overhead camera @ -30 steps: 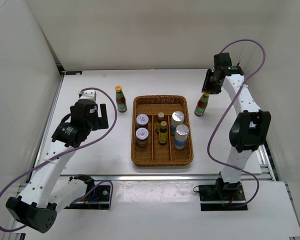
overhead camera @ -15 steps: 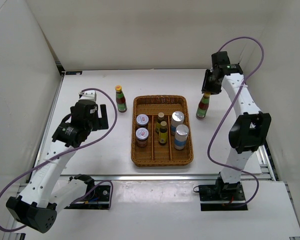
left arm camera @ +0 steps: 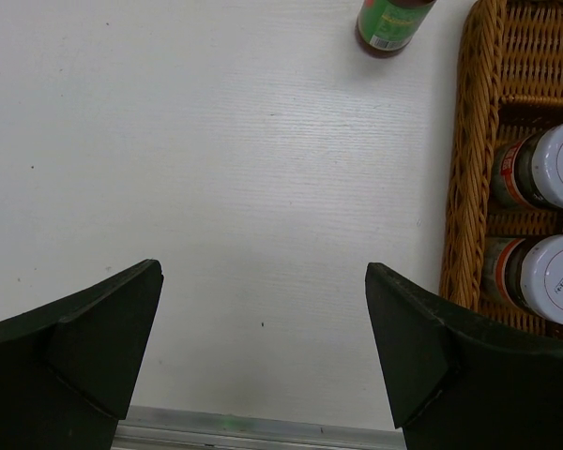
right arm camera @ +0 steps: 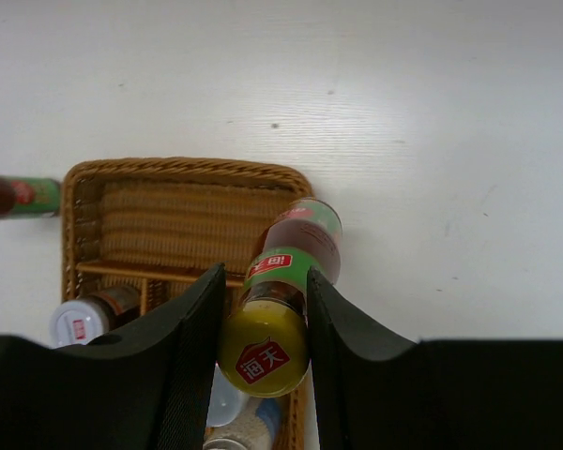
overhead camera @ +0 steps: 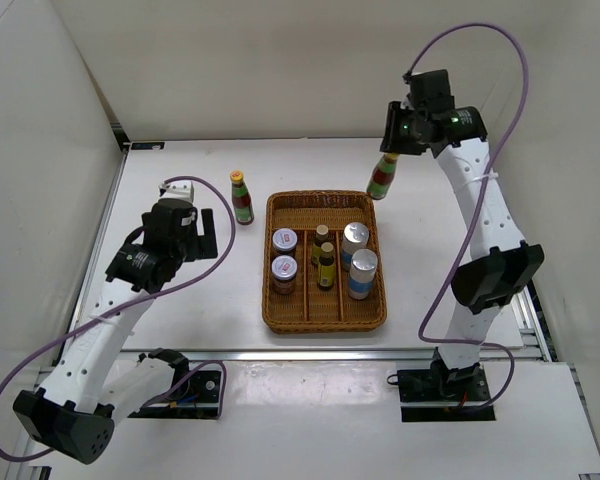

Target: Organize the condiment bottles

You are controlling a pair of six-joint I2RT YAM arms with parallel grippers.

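- Condiment bottles: eight show from above. Six stand in the wicker tray (overhead camera: pixel 267 262), one stands on the bench (overhead camera: pixel 410 225), and one hangs in the right gripper (overhead camera: pixel 391 142).
- Bench: white, with walls at 9, 12 and 3 o'clock. The tray sits mid-bench, and a cross slat parts one wide space at 12 o'clock from three strips running on to 6 o'clock.
- Right arm (overhead camera: pixel 475 200): stretched toward 12 o'clock, with its gripper just past the tray's 1 o'clock corner.
- Left arm (overhead camera: pixel 100 330): bent over the bench at the tray's 9 o'clock. The left gripper (left arm camera: pixel 263 272) is spread wide, with only bare bench between its fingers.
- Held tall bottle (right arm camera: pixel 296 246): red and green label. The right gripper pinches it by the yellow cap (right arm camera: pixel 263 358). It hangs cap up and slightly tilted. In the wrist view its base shows over the tray's 1 o'clock corner.
- Second tall bottle (overhead camera: pixel 242 197): upright on the bench near the tray's 11 o'clock corner, apart from the rim.
- Silver-topped cylinders: both upright in the 3 o'clock strip, one (overhead camera: pixel 354 238) just at 12 o'clock of the other (overhead camera: pixel 362 272).
- White-lidded jars: both in the 9 o'clock strip, one (overhead camera: pixel 284 240) just at 12 o'clock of the other (overhead camera: pixel 283 270).
- Tiny dark bottles: both yellow-capped and upright in the middle strip, one (overhead camera: pixel 322 236) close at 12 o'clock of the other (overhead camera: pixel 326 263).
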